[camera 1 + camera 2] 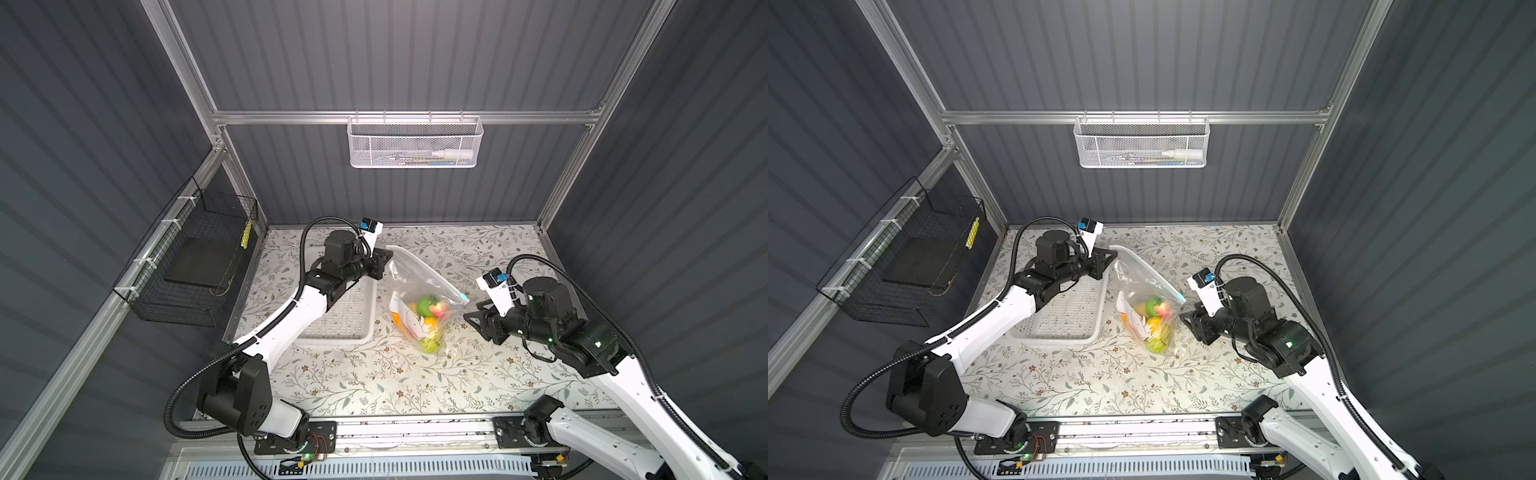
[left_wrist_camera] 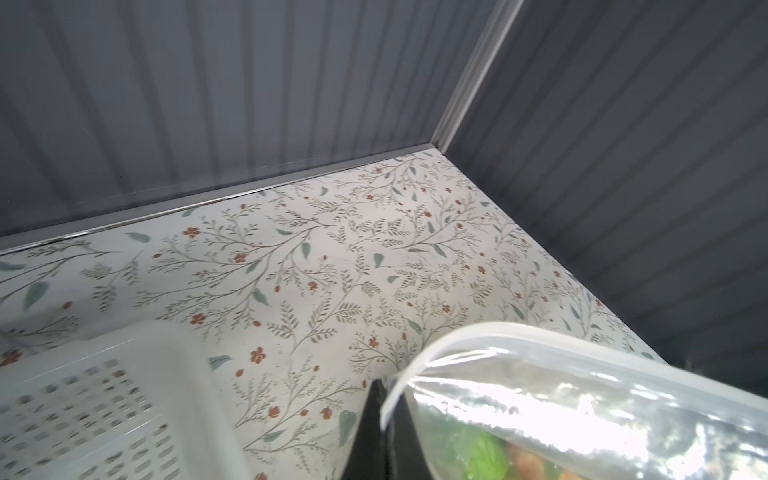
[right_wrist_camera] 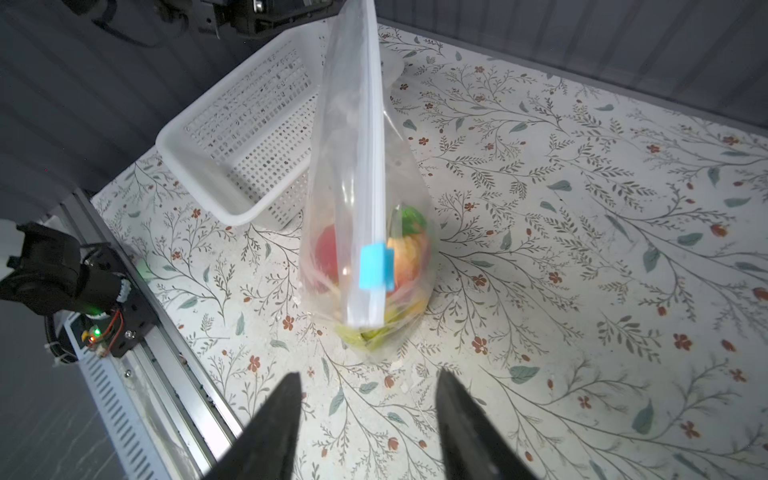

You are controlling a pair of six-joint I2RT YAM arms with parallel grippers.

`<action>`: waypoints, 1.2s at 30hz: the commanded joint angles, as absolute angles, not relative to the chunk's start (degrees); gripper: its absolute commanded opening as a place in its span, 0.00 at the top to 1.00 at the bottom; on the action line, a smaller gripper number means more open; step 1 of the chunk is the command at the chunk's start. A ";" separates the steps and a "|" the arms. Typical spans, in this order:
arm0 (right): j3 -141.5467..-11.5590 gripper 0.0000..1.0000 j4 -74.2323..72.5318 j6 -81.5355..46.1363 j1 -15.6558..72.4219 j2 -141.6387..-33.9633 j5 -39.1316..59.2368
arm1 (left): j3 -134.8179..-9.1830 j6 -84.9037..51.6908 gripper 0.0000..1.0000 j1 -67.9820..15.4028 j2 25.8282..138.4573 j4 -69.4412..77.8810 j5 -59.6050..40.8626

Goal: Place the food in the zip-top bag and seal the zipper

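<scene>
The left gripper [image 1: 384, 261] [image 1: 1105, 261] is clamped on the bag [image 1: 419, 282] [image 1: 1142, 282], pinching the end of its mouth edge. This grip sits above the far right corner of the basket [image 1: 332, 338] [image 1: 1054, 338]. In the left wrist view one black finger [image 2: 372, 428] presses against the folded rim of the bag [image 2: 582, 395], with the basket [image 2: 187, 374] off to one side.

The right gripper [image 1: 471, 318] [image 1: 1187, 318] [image 3: 368, 374] has its jaws spread apart with nothing between them. It hangs on the side of the bag away from the basket, near the bag but not touching it.

The bag [image 3: 353, 166] stands just beside the basket's right long wall, its bottom on the table [image 1: 374, 382]. Its mouth edge slants down from the clamped end, away from the basket.

The zipper [image 3: 372, 145] runs along that edge as one flat band. Its blue slider [image 1: 463, 297] [image 1: 1180, 297] [image 3: 374, 266] is close to the free end, the end farthest from the basket.

The food [image 1: 424, 309] [image 1: 1154, 309] [image 3: 407, 249] [image 2: 482, 453] is piled in the bottom of the bag, showing red, orange, yellow and green. A white label [image 1: 409, 320] is on the bag's wall facing the basket. The basket [image 3: 199, 166] holds nothing.
</scene>
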State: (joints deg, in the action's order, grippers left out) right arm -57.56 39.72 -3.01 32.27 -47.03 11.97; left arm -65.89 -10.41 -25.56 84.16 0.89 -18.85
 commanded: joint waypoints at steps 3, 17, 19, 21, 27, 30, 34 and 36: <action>-52.97 0.01 31.14 -5.29 32.03 -43.49 10.96 | -65.65 -11.91 1.00 -25.22 84.08 1.82 -17.21; -41.28 0.23 9.35 -19.49 32.07 -46.41 18.65 | -64.40 -12.67 1.00 -25.22 82.30 1.83 -17.19; -41.00 0.38 7.94 -20.75 32.08 -47.60 18.00 | -64.37 -12.77 1.00 -25.22 82.10 1.87 -17.15; -41.47 0.53 7.81 -21.27 32.07 -48.36 17.14 | -64.43 -12.91 1.00 -25.22 81.96 1.76 -17.28; -41.80 0.99 5.35 -21.62 32.05 -47.84 16.64 | -64.36 -15.27 1.00 -25.31 80.88 1.94 -20.20; -42.50 1.00 5.99 -21.21 32.08 -46.97 15.74 | -63.69 -17.96 1.00 -25.80 79.21 2.71 -22.81; -44.17 1.00 8.87 -20.33 32.07 -45.50 15.40 | -62.44 -19.05 1.00 -28.19 75.33 1.66 -21.49; -44.79 1.00 10.32 -20.37 32.07 -44.71 16.05 | -62.20 -19.07 1.00 -29.73 73.43 0.46 -20.30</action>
